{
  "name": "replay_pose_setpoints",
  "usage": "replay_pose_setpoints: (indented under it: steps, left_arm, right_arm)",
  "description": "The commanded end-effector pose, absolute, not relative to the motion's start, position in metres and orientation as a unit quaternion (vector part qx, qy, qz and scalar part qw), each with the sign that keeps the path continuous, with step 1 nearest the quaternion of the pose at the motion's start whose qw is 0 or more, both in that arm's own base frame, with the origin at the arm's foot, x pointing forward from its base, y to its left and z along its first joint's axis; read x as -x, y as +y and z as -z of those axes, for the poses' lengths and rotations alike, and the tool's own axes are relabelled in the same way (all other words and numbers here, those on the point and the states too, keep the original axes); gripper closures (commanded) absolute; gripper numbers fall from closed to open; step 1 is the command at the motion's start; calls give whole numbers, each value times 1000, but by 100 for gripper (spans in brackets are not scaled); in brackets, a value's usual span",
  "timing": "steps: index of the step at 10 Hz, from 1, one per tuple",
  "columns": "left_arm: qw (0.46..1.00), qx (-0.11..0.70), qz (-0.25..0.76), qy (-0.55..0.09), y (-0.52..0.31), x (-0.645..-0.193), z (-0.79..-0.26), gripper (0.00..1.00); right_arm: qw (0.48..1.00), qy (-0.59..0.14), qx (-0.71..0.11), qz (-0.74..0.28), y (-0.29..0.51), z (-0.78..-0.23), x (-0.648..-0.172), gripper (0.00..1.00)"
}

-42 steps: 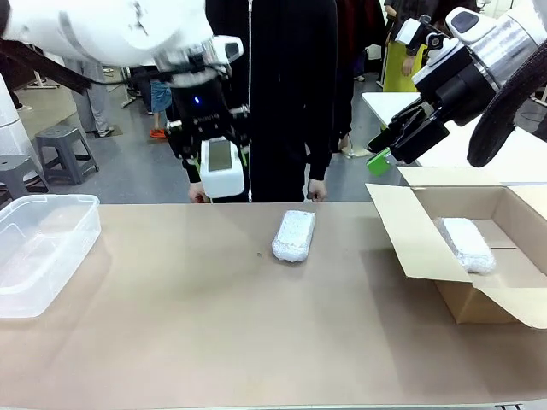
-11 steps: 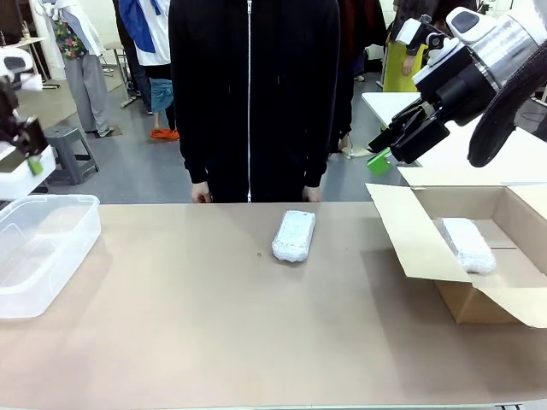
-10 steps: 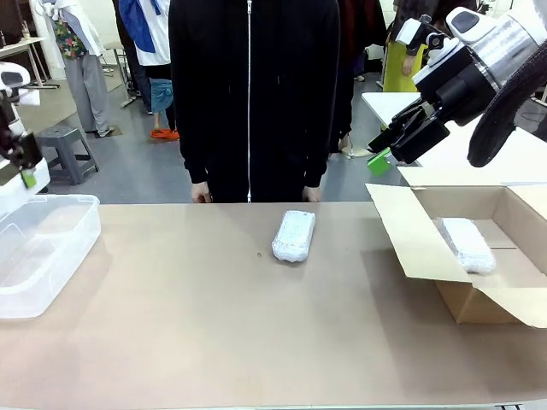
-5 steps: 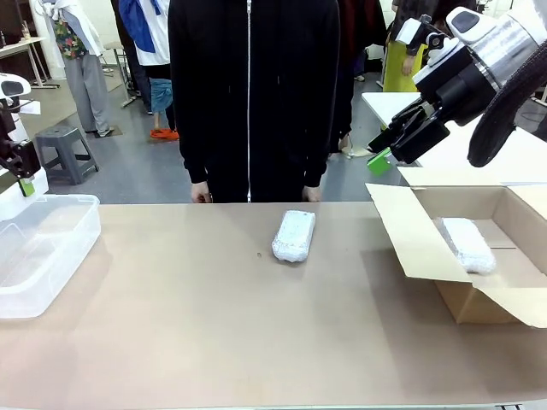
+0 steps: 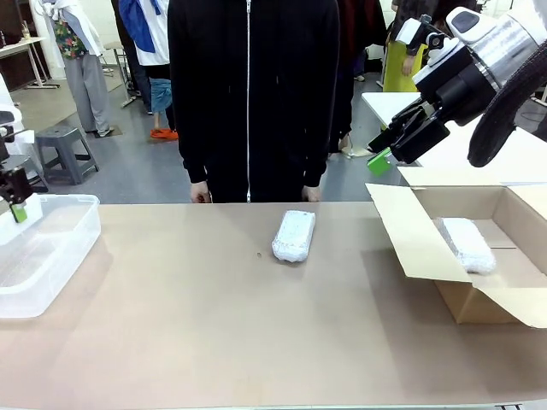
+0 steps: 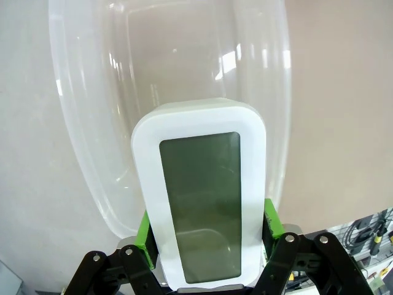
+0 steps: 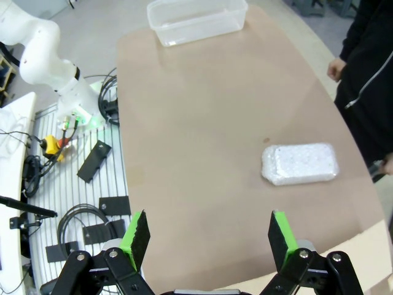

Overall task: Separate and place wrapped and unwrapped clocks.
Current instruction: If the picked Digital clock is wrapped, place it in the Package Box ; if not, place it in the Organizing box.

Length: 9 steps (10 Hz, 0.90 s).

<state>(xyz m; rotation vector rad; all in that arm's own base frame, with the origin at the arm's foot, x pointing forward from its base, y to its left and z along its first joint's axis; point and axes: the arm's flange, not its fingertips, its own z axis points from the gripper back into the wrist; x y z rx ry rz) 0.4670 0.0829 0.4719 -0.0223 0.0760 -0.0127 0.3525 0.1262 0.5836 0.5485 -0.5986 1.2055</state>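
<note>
My left gripper [image 6: 207,224] is shut on the bare white clock [image 6: 199,203], its green pads pressing both long sides and the dark screen facing the camera. It hangs over the clear plastic tub [image 6: 86,135]. In the front view that gripper [image 5: 14,203] is at the far left edge, just above the tub [image 5: 51,248]. One bubble-wrapped clock [image 5: 294,235] [image 7: 299,163] lies on the middle of the table. Another wrapped clock [image 5: 466,244] lies inside the cardboard box [image 5: 479,307]. My right gripper [image 5: 395,147] [image 7: 209,236] hovers open and empty, high above the box's left flap.
A person in black stands at the far edge, hands [image 5: 202,196] hanging near the table rim. The box's open flap [image 5: 402,226] juts toward the table's middle. The tan tabletop [image 5: 214,325] between tub and box is bare except for the wrapped clock. Cables and brackets [image 7: 92,203] lie beside the table.
My left gripper has sunk lower at the far left with the bare clock, coming down onto the tub. The right arm and both wrapped clocks have stayed put.
</note>
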Motion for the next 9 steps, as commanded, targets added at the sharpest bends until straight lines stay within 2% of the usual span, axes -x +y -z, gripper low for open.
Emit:
replay_pose_setpoints:
  steps: [1, 4, 9]
  left_arm:
    - [999, 25, 26, 16, 101, -465, -458, 21]
    - [997, 52, 49, 15, 110, -472, -413, 21]
    - [996, 62, 58, 11, 118, -485, -379, 21]
  right_arm:
    - [741, -274, -253, -558, 126, -584, -353, 0]
    - [741, -274, -253, -558, 126, -584, -353, 0]
    - [741, -274, -253, -558, 126, -584, -353, 0]
